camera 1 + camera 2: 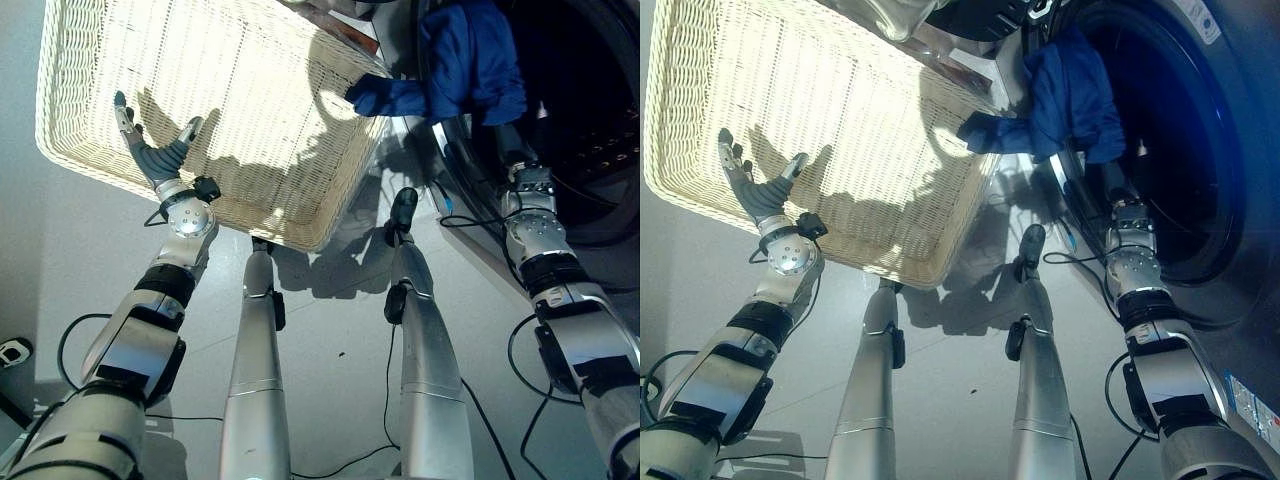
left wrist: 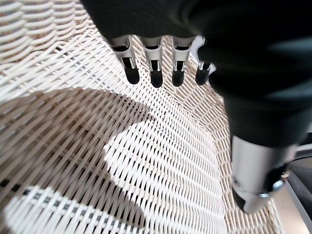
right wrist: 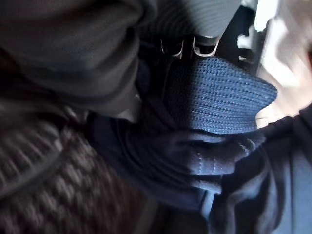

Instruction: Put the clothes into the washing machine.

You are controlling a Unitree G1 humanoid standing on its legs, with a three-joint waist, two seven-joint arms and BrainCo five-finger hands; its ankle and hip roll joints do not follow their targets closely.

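Blue garment (image 3: 214, 97) covers right hand's fingers (image 3: 202, 46) (at washer (image 1: 1200, 140)).

Basket (image 1: 250, 120) sits upper left, left hand (image 1: 150, 150) spread over its floor. Washing machine (image 1: 1200, 150) takes the upper right, garment (image 1: 460, 65) draped across its opening's rim, trailing toward the basket.

Wicker basket (image 1: 270, 215) on grey floor (image 1: 340, 330)

Left hand (image 1: 155, 155) spread; right arm outstretched.
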